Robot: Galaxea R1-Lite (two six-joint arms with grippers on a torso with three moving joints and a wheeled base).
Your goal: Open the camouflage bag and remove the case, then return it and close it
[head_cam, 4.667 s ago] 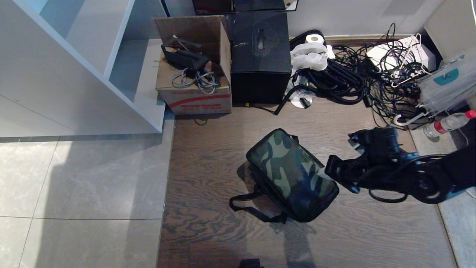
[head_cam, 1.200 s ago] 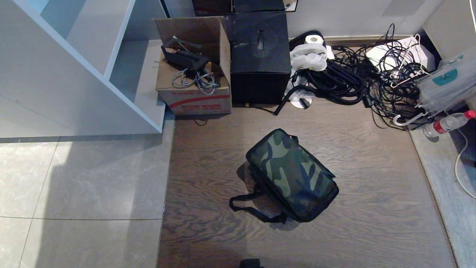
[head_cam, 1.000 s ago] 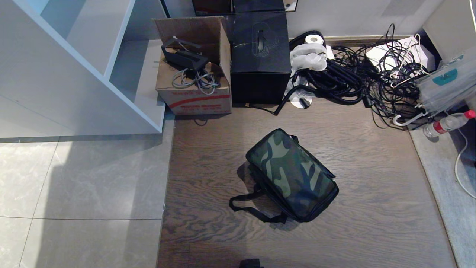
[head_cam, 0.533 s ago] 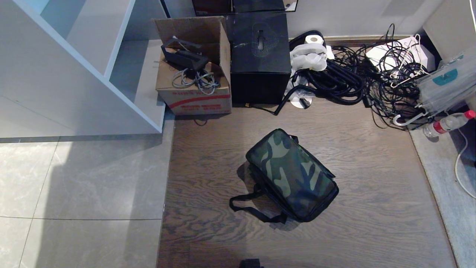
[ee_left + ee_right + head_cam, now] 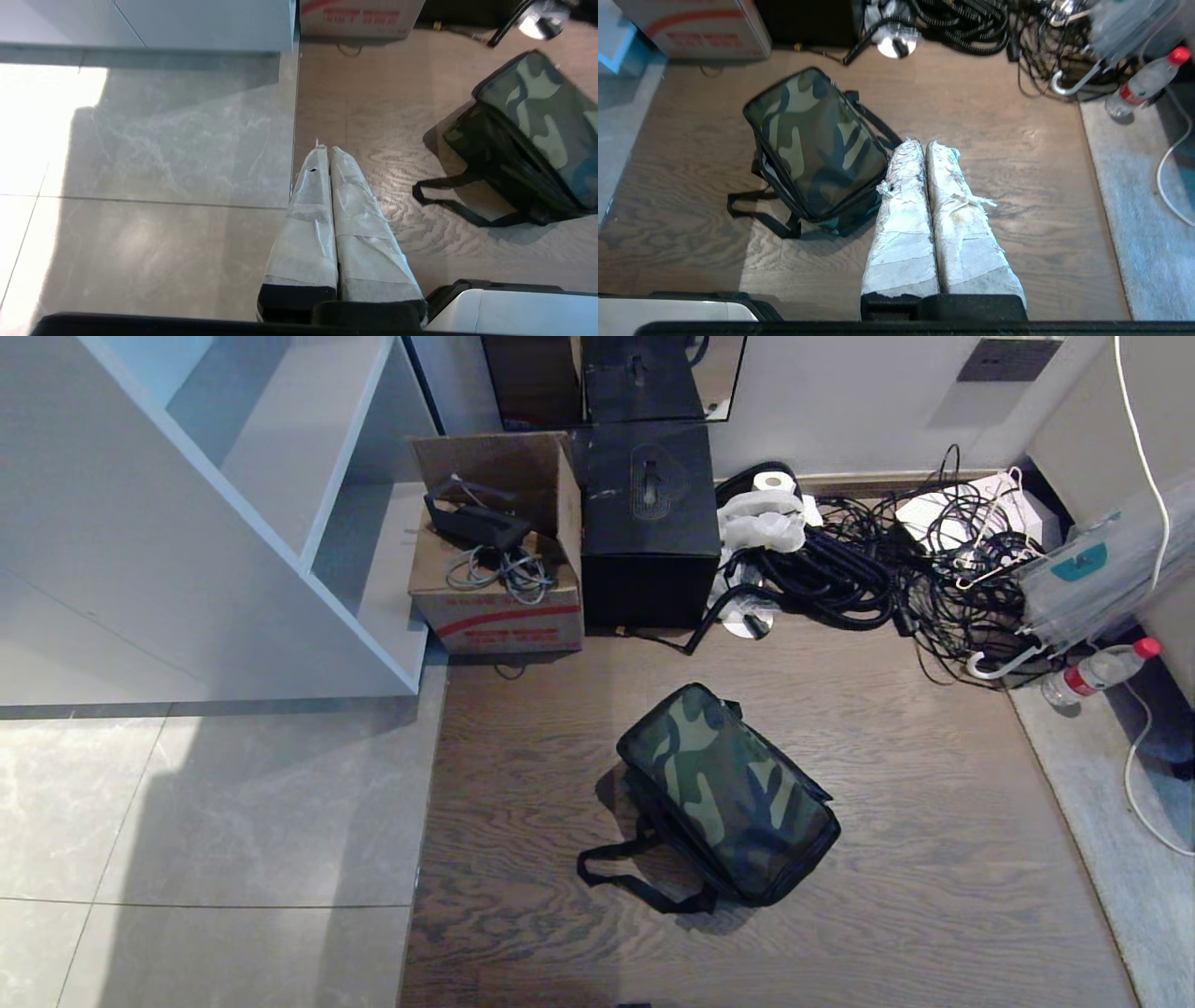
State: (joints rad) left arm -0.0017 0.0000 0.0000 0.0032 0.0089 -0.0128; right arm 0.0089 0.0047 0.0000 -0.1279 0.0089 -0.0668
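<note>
The camouflage bag (image 5: 726,793) lies shut on the wooden floor, lengthwise at a slant, with a black strap (image 5: 621,882) looped out beside it. It also shows in the left wrist view (image 5: 542,121) and the right wrist view (image 5: 815,140). The case is out of view. Neither arm appears in the head view. My left gripper (image 5: 327,149) hangs shut above the seam between tile and wood, well apart from the bag. My right gripper (image 5: 923,143) hangs shut above the floor beside the bag's near end, holding nothing.
Behind the bag stand an open cardboard carton (image 5: 495,607) with cables and a black box (image 5: 649,523). A tangle of black cables (image 5: 896,569) lies at the back right, with a plastic bottle (image 5: 1097,670) beside it. A white shelf unit (image 5: 233,523) stands at the left. Grey tiles (image 5: 205,821) lie left.
The whole head view has shifted: the camera has tilted up, so more of the wall and less of the near floor show. The right arm, beside the bag several seconds ago, has left the head view.
</note>
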